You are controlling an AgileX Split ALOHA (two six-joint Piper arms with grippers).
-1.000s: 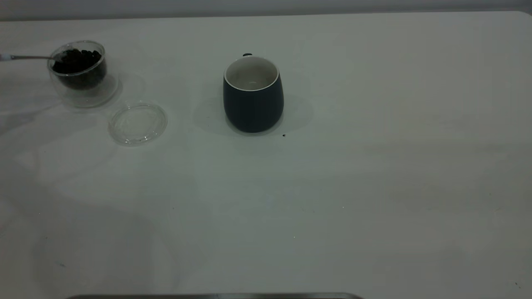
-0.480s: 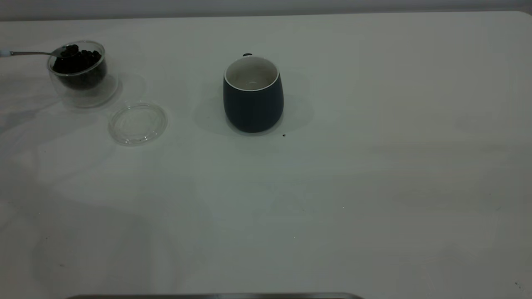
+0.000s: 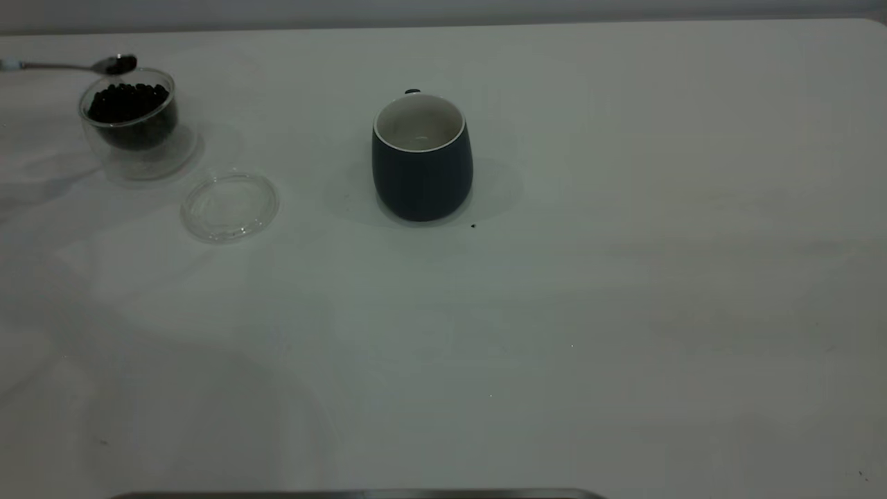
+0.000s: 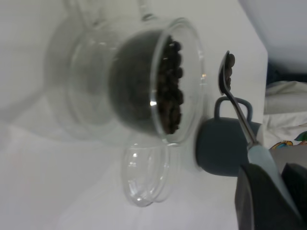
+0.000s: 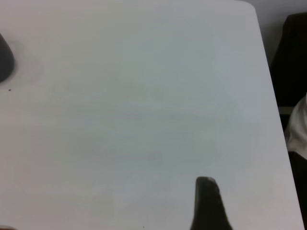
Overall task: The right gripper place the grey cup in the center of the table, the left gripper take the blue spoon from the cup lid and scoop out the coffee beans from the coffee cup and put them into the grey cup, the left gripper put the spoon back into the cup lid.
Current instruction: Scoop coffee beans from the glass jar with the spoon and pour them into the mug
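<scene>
Exterior view: one grey cup (image 3: 422,158) upright near the middle of the table (image 3: 624,312). One coffee cup (image 3: 130,118) at far left, full of coffee beans (image 3: 128,100); one cup lid (image 3: 229,206) flat beside it. One blue spoon (image 3: 83,66) hangs just above the glass rim, beans in its bowl.

Left wrist view: left gripper (image 4: 268,201) pinches the spoon's pale handle.

Right wrist view: right gripper (image 5: 208,203) over bare table; one fingertip visible, spread cannot be judged.
</scene>
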